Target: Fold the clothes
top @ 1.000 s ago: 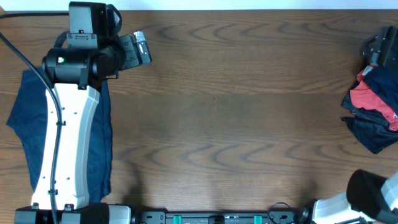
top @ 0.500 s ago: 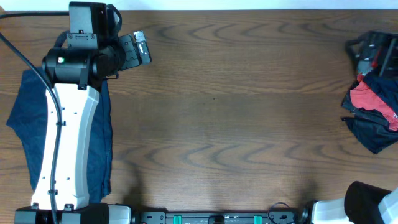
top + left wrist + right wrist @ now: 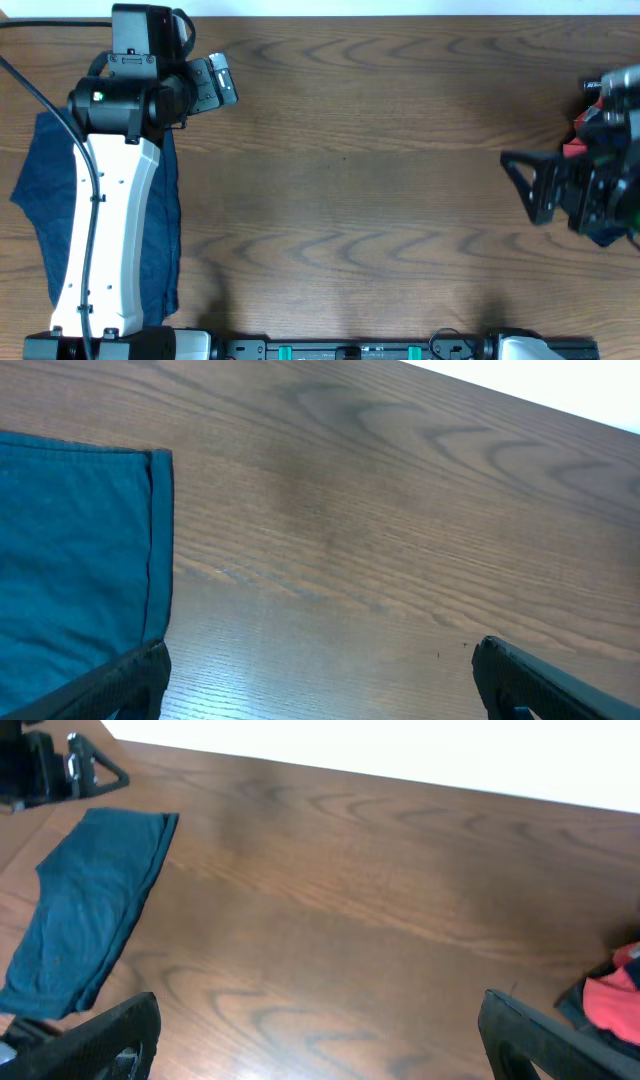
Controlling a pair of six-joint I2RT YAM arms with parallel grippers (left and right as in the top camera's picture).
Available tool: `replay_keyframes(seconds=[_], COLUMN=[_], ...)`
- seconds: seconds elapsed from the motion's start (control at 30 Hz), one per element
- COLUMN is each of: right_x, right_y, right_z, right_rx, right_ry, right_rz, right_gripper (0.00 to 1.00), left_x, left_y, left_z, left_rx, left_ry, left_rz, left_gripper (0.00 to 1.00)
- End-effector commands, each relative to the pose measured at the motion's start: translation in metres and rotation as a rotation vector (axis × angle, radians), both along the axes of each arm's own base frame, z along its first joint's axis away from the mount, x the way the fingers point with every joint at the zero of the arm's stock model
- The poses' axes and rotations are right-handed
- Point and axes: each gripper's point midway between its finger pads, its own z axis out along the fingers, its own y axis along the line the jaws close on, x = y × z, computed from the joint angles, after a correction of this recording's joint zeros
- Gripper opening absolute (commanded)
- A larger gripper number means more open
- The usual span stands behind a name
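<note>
A folded navy garment [image 3: 38, 205] lies flat at the table's left edge, partly under my left arm. Its stitched corner [image 3: 80, 540] fills the left of the left wrist view, and in the right wrist view the garment [image 3: 90, 910] is far off. My left gripper [image 3: 215, 84] [image 3: 320, 650] hangs open over bare wood just right of that corner. At the right edge, a heap of clothes [image 3: 606, 236] shows dark cloth and a red piece [image 3: 612, 995]. My right gripper [image 3: 520, 188] [image 3: 320, 1000] is open, pointing left in front of the heap, with nothing between its fingers.
The brown wooden table [image 3: 360, 180] stretches between the two arms. The left arm's white link [image 3: 105, 230] covers the middle of the folded garment. A white wall borders the table's far edge [image 3: 400, 750].
The right gripper has moved in from the upper right edge and now hovers at the right side, hiding much of the heap. The left arm has hardly moved.
</note>
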Motion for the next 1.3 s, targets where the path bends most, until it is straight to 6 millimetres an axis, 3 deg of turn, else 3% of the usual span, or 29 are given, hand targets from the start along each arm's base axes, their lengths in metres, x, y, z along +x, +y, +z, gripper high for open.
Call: replay_keyframes(seconds=[0.0,0.27,1.27], right_x=[-0.003,0.000,-0.001], right_y=[0.002,-0.011,-0.011], right_z=[-0.012,-0.016,-0.016], right_rx=[-0.014,-0.069,-0.069], right_ry=[0.034,0.038,0.038], right_rz=[0.018,-0.041,-0.041], right_gripper=[0.99,0.99,0.99], left_x=[-0.002,-0.002,-0.002], left_y=[0.003,0.003,0.003], left_z=[0.001,0.001,0.001], left_rx=[0.019,0.019,0.019], left_ry=[-0.002,-0.002,-0.002], left_rz=[0.007,0.007,0.006], left_gripper=[0.98,0.98,0.98])
